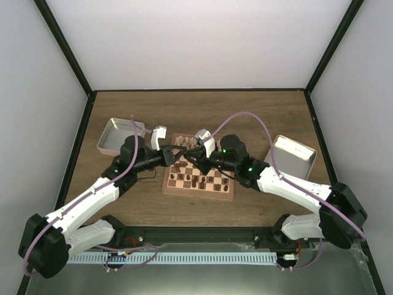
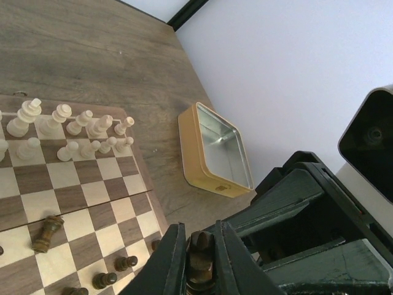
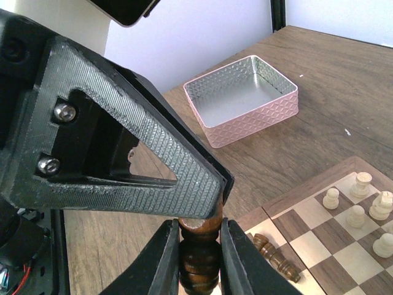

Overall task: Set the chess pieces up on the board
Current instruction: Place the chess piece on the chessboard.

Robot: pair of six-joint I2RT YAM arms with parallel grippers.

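Note:
A dark brown chess piece [image 3: 199,261] hangs above the board's [image 1: 199,195] left end, and both grippers grip it at once. My left gripper [image 1: 175,157] is shut on its top [image 2: 201,261], and its ribbed finger [image 3: 135,153] fills the right wrist view. My right gripper [image 1: 188,157] is shut on the turned stem from the other side. Pale pieces [image 2: 67,132] stand in two rows at one end of the board [image 2: 73,184]. Dark pawns [image 2: 126,263] stand at the other end, and a dark piece [image 2: 49,232] lies on its side.
A pink metal tray [image 1: 120,136] sits left of the board and looks empty in the right wrist view [image 3: 242,107]. A yellow-sided tray [image 1: 293,157] sits to the right, also empty [image 2: 215,150]. Another dark piece [image 3: 276,255] lies near the middle of the board's left side.

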